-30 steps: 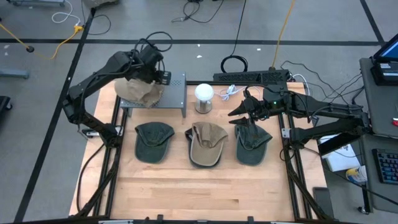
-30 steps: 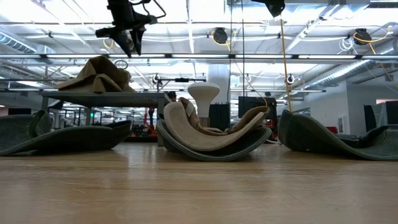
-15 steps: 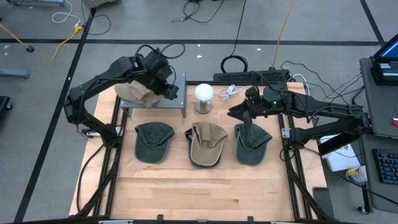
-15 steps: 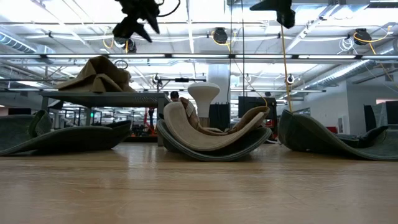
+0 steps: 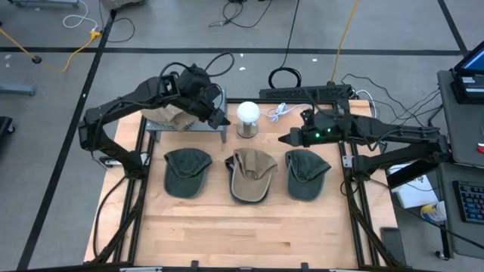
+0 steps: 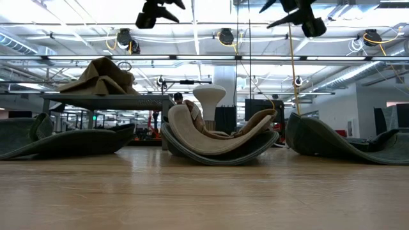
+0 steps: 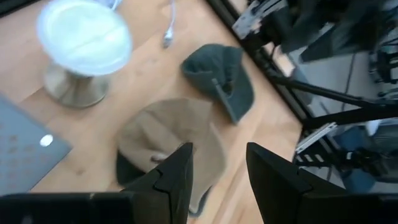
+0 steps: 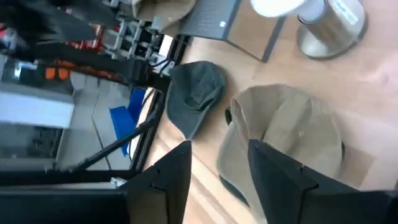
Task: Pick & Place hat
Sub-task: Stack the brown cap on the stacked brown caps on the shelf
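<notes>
Wooden tabletop point(image 5: 227, 227) fills the middle of the high view, cabled floor all round it. At upper centre-left the left gripper point(image 5: 220, 119) hangs empty with its fingers parted, as the gap between them in the left wrist view shows; a second ago it stood over the tan hat point(image 5: 168, 112) on the grey stand point(image 5: 215, 113), and it has since swung rightward, off the stand's right end, toward the white lamp point(image 5: 248, 112). At centre-right the right gripper point(image 5: 291, 139) is likewise parted and holds nothing; it has dipped slightly near the right green hat point(image 5: 307, 173), which now lies fully uncovered. Outward from both, a row runs across the middle of the frame: left green hat point(image 5: 187, 171), a tan hat nested over a dark one point(image 5: 252, 174), then the right green hat. That the tan hat sits alone on the stand while the left arm moves away suggests one placement is done; the left wrist view faces the nested pair and the right green hat, so one of these is probably the next pick.
</notes>
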Motion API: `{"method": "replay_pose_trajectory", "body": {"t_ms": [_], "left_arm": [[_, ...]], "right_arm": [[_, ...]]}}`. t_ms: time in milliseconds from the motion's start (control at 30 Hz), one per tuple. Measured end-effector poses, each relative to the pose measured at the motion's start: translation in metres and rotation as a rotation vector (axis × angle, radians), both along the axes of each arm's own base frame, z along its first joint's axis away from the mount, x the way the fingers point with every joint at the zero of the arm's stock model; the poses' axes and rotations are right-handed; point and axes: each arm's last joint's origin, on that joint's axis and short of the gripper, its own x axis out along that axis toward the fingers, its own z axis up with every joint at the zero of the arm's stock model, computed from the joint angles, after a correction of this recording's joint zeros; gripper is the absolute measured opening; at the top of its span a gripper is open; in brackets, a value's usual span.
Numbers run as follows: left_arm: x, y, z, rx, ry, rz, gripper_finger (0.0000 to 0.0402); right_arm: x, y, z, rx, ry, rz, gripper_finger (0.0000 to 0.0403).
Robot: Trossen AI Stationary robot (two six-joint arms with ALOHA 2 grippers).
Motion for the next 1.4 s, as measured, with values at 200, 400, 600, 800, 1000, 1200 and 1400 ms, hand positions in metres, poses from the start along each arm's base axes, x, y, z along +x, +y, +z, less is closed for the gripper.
{"method": "replay_pose_trajectory", "body": {"t_ms": [200, 400, 600, 800, 1000, 1200, 1400], "left_arm": [[0.004, -0.004, 0.004, -0.015, -0.063, -0.061, 0.0152], [0.008, -0.008, 0.008, -0.007, -0.109, -0.089, 0.0152], [0.01, -0.013, 0.009, 0.015, -0.122, -0.128, 0.0152], [0.011, -0.016, 0.009, 0.008, -0.133, -0.159, 0.0152], [0.011, -0.017, 0.009, -0.018, -0.143, -0.192, 0.0152], [0.012, -0.021, 0.01, -0.022, -0.147, -0.209, 0.0152], [0.014, -0.025, 0.01, -0.011, -0.15, -0.231, 0.0152]], "right_arm": [[0.007, 0.025, -0.034, 0.097, -0.007, -0.115, 0.0209], [0.007, 0.06, -0.079, 0.214, -0.094, -0.272, 0.0228], [0.013, 0.094, -0.11, 0.301, -0.153, -0.351, 0.0225], [0.024, 0.119, -0.134, 0.356, -0.123, -0.391, 0.0225], [0.036, 0.135, -0.155, 0.41, -0.137, -0.41, 0.0224], [0.039, 0.146, -0.174, 0.437, -0.1, -0.428, 0.0224], [0.042, 0.148, -0.185, 0.431, -0.067, -0.442, 0.0224]]}}
